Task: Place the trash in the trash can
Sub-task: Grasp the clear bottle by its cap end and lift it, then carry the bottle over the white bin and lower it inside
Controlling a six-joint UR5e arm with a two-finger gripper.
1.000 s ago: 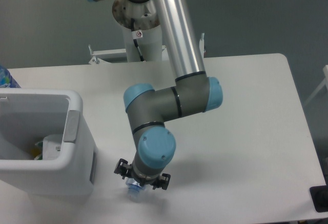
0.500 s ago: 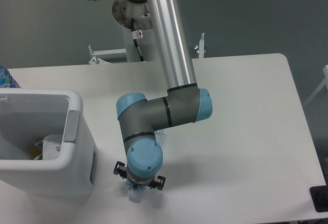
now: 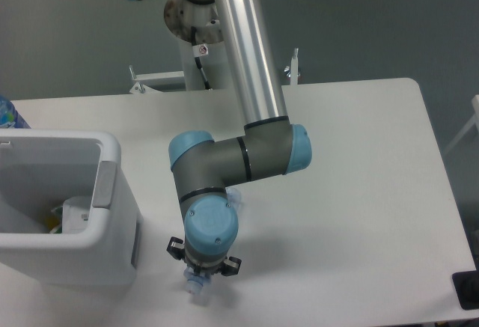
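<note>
The trash can (image 3: 120, 230), a white boxy bin with a grey handle plate (image 3: 105, 185), stands at the left of the table. A white piece (image 3: 75, 213) lies inside it, next to something yellow. The clear bluish bottle lies under my arm. Its small end (image 3: 196, 289) sticks out below the wrist, and a bluish bit (image 3: 236, 196) shows beside the forearm. My gripper (image 3: 199, 273) points down over the bottle's lower end. Its black knuckles show on both sides of the blue wrist, but the wrist hides the fingertips, so I cannot tell whether they grip the bottle.
The arm's base column (image 3: 202, 57) stands behind the table's far edge. A blue-labelled object (image 3: 6, 114) shows at the left edge. A black item (image 3: 468, 291) sits at the table's lower right corner. The front table edge is near the gripper.
The wrist has swung left and slightly toward the front edge, settling over the bottle. A bluish part of the bottle now shows beside the forearm. The bin has not moved.
</note>
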